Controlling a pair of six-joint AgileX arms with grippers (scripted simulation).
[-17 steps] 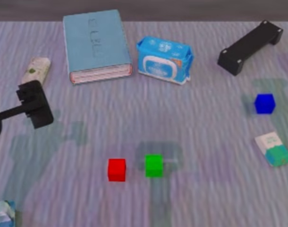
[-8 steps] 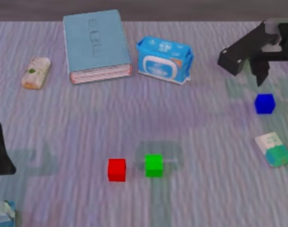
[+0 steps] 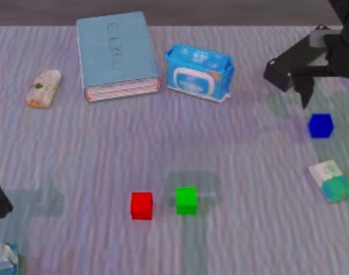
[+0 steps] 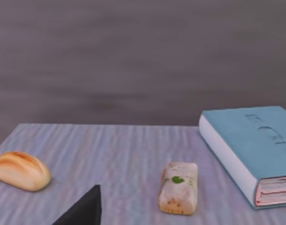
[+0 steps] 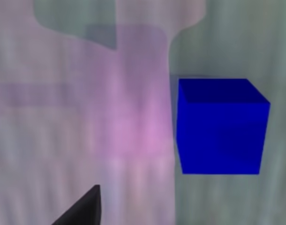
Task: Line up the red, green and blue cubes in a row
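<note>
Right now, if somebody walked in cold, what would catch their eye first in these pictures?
Probably the right tool poised over the blue cube near the table's right edge, its fingers spread. Next, the red cube and green cube close side by side at front centre, apart from the blue one. The big blue book lies at the back left.

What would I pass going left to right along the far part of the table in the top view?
Packet → book → wipes pack → black block.
</note>
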